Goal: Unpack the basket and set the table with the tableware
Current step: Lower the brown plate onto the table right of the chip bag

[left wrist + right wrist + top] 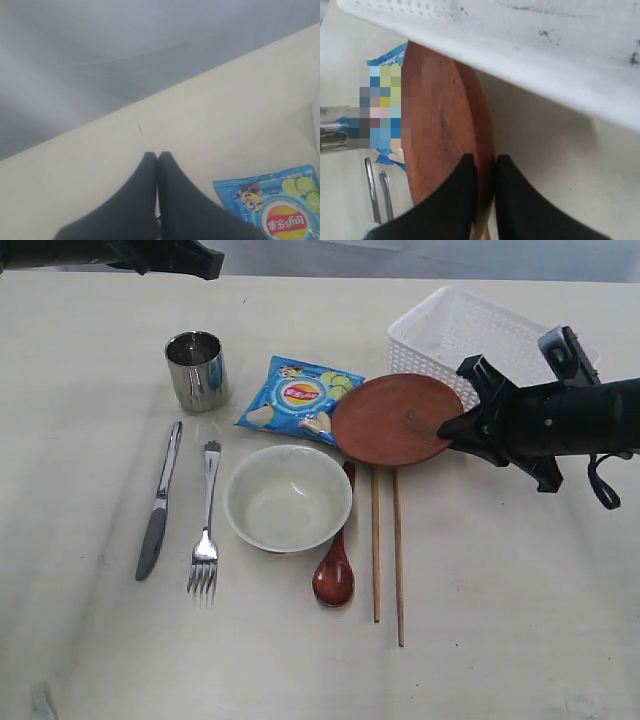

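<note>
White basket [470, 335] upright, brown plate [395, 420] beside it (rim in right claw [485, 159])

The right arm [575, 418] is a thick matt-black tube ending in an angular, bracketed wrist. A grey camera block [562, 348] rides on it, and a black cable loop [603, 485] hangs below. The left gripper [157, 156] and right gripper [487, 161] each have 2 smooth, black, tapering jaws.

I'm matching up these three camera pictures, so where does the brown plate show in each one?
Exterior view: plate right of centre, between snack packet and basket, rim pinched by the right gripper.
Left wrist view: not in it.
Right wrist view: plate mid-picture, rim between the jaws.
Shared landmark: the blue snack packet, in all three.
</note>
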Available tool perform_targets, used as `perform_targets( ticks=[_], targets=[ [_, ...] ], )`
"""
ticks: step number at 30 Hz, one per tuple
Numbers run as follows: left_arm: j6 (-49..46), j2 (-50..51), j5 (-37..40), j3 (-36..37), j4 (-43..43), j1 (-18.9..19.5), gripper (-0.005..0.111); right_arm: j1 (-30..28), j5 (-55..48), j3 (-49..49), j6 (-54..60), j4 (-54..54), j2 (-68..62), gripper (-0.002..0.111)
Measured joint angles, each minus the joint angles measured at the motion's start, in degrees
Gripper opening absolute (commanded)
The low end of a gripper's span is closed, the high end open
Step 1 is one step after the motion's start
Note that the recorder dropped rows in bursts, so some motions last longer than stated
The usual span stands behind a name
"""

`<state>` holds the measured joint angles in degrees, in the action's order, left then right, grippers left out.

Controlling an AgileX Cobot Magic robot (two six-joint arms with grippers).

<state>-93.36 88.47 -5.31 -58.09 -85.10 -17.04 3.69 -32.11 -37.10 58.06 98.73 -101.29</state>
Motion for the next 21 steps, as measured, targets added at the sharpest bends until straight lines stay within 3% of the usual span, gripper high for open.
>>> perform_targets(
  ticks=[21],
  targets=[
    [0.0, 0.0, 0.0, 0.0, 0.0, 0.0, 0.000, 0.0, 3.6, -10.6, 1.0, 0.7, -9.3, -0.001]
  ],
)
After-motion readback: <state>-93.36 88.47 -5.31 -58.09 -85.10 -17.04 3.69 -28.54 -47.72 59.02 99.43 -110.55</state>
